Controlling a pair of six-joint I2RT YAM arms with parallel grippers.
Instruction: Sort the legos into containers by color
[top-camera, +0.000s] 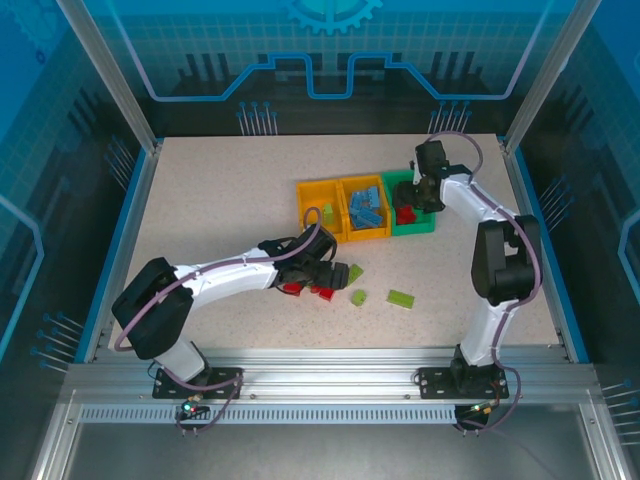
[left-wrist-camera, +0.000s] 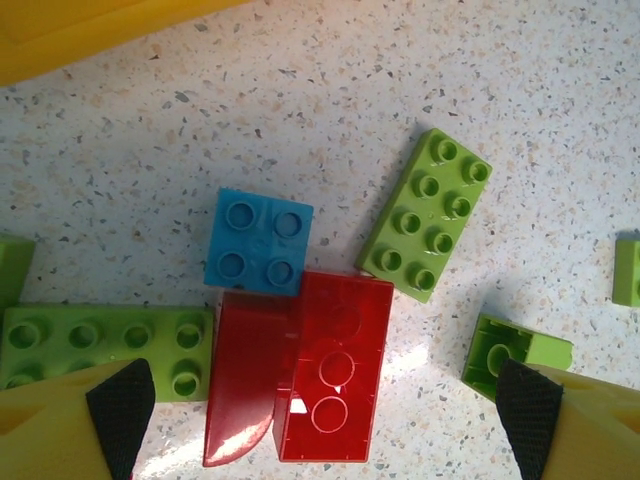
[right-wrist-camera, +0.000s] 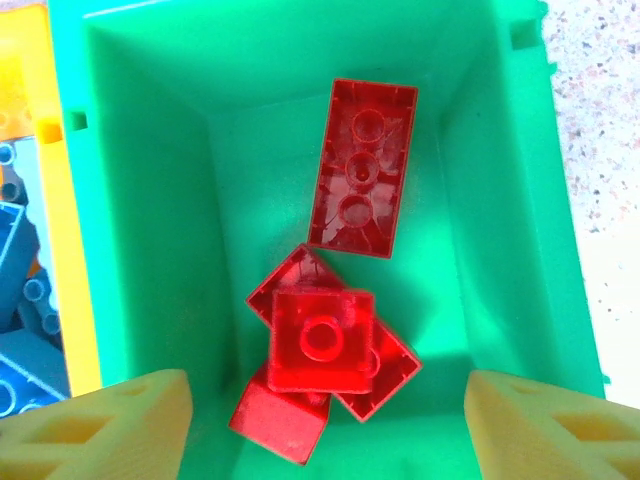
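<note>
Left gripper (left-wrist-camera: 325, 420): released, fingers wide apart either side of a red brick (left-wrist-camera: 335, 365), low over the table (top-camera: 220, 200) near its centre.
Loose legos (top-camera: 358, 297): blue square (left-wrist-camera: 258, 240) touching the red brick's far end; lime bricks (left-wrist-camera: 425, 215) around them, more toward the near edge.
Left yellow bin (top-camera: 318, 183): lime piece inside.
Middle yellow bin (top-camera: 362, 181): blue bricks (top-camera: 367, 205).
Green bin (right-wrist-camera: 150, 200): right end of the row, right of centre; red bricks (right-wrist-camera: 360, 170) piled inside.
Right gripper (right-wrist-camera: 330, 425): released, empty, above the green bin.
</note>
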